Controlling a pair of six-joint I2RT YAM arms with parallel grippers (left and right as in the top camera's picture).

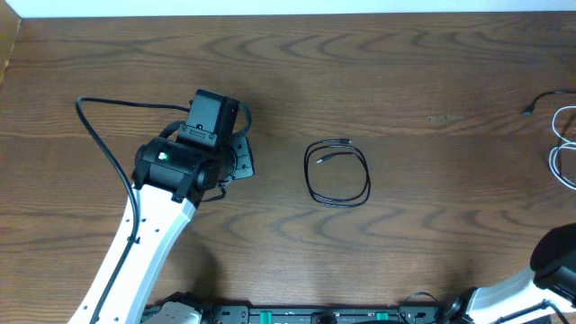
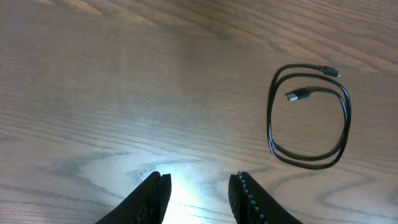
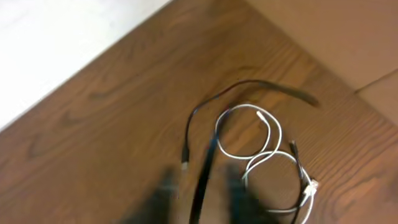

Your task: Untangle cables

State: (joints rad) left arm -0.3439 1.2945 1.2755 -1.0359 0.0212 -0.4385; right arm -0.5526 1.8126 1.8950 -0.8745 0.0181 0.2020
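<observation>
Right now the left gripper [image 2: 201, 182] hangs over the bare wooden table [image 1: 405, 72], fingers [image 2: 154, 198] spread apart w/ nothing btwn them. The coiled black cable [image 2: 308, 117] lies flat mid-table in approx 2 loops. Its USB plug [image 2: 293, 96] rests inside the coil, and a smaller plug [image 2: 331, 71] sits at the coil's far edge in the wrist view. Overhead, it's to the right of the left gripper, apart, not touching.

The other 2 cords are at the far right table edge, partly cut off overhead: the white cable [image 1: 562, 155] in loops, and a 2nd black cable [image 1: 540, 101] just beyond it. The right wrist view is blurred. White loops lie there w/ the black cord arcing round them, and 1 black strand runs down toward the camera. The right gripper [image 3: 204, 199] shows only as dark smears at the bottom, so can't tell if its fingers are spread or pinching. The right arm [image 1: 558, 261] is at the bottom right corner, near those cords.
</observation>
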